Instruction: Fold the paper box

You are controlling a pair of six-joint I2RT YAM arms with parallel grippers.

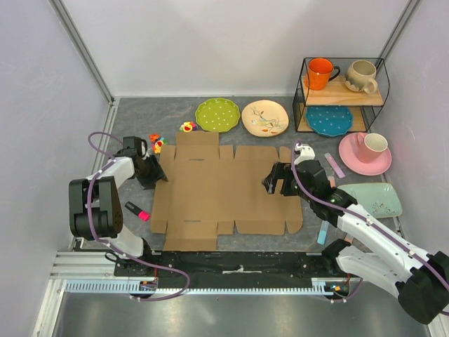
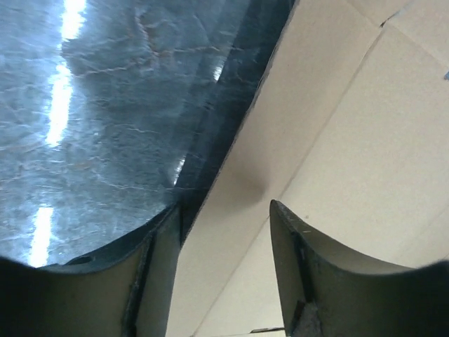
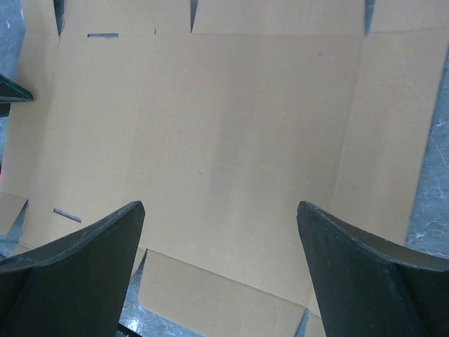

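While the paper box lies fully flat in the middle of the table, we judge the task barely begun. Every panel, flap and tab rests in one plane, and no crease has been raised. All of the folding and the tucking of tabs is left to do.

We find the left gripper at the box's left edge. Its jaws are partly open and astride the rim of the left flap, one finger over bare table and one over cardboard. The wrist view shows a gap on both sides, so we record no grip. The right gripper hangs over the right-hand panels with its jaws spread wide, holding nothing.

The surface is grey, marbled and glossy, with light streaks reflected just left of the box. Beyond the box's far edge stand a green plate and a cream plate, with small coloured toys off its far-left corner. To the far right of the box a wire shelf carries an orange mug, a pale mug and a blue plate. A pink plate bearing a cup and a pale green dish sit to the box's right. A pink marker lies just off its near-left corner. Plain white walls enclose the table.
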